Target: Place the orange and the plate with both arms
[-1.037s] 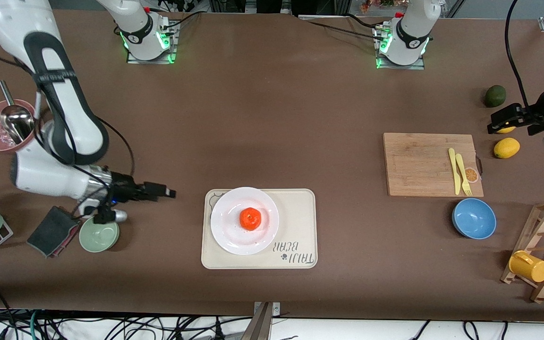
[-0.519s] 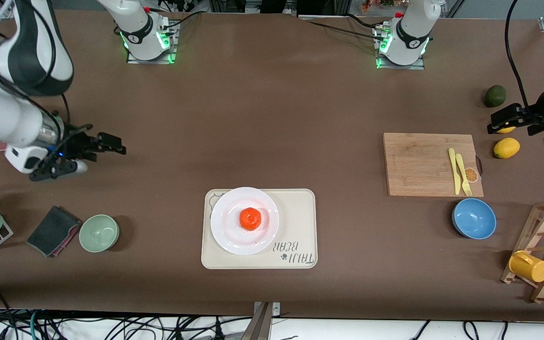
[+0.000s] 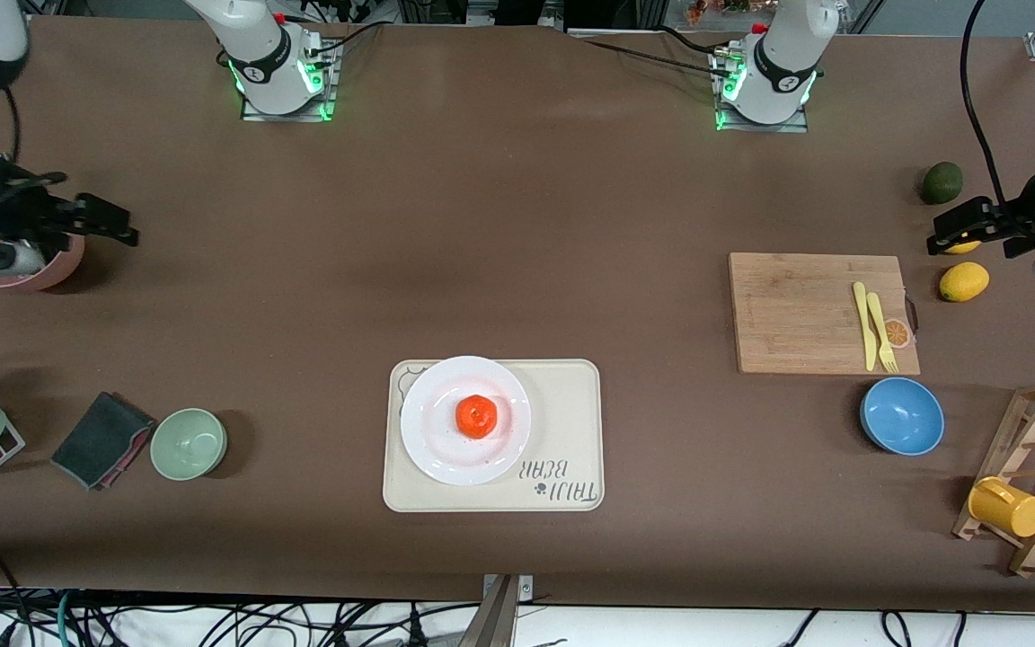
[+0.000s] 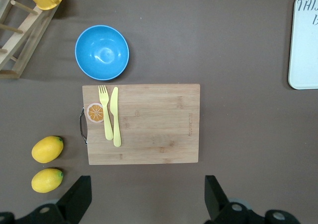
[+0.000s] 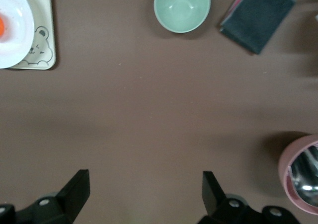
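Over bare table — both hands wide open, empty.

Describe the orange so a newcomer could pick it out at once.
Find the cream bear-print tray in the middle of the table, toward the front camera. A white plate sits on it, and the orange lies at the plate's centre, the only orange-red fruit; the lemons are yellow.

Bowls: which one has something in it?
The pink bowl at the right arm's end, holding a metal ladle. The green bowl and blue bowl are empty.
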